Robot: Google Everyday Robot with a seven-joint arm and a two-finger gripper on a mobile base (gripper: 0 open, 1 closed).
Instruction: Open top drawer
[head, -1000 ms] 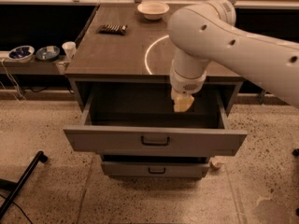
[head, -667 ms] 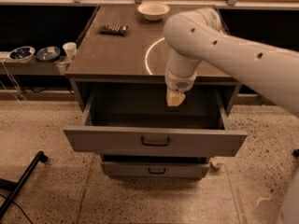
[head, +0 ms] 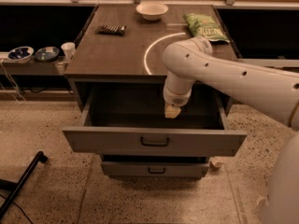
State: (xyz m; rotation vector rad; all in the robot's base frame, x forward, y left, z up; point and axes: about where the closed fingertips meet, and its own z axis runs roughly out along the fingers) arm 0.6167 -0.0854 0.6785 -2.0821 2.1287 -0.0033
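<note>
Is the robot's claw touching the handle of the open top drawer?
Apart. Camera view: the gripper hangs above the open top drawer, clear of its handle.

Speckled terrazzo floor [head: 56,195] lies under warm, dim light. A dark wooden surface [head: 117,50] stands at centre, with a low shelf [head: 28,70] at its left. My claw [head: 172,111] hangs just below the surface's front edge.

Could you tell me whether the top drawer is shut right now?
No, the top drawer is pulled out, its box exposed, with the gripper hanging over it.
</note>
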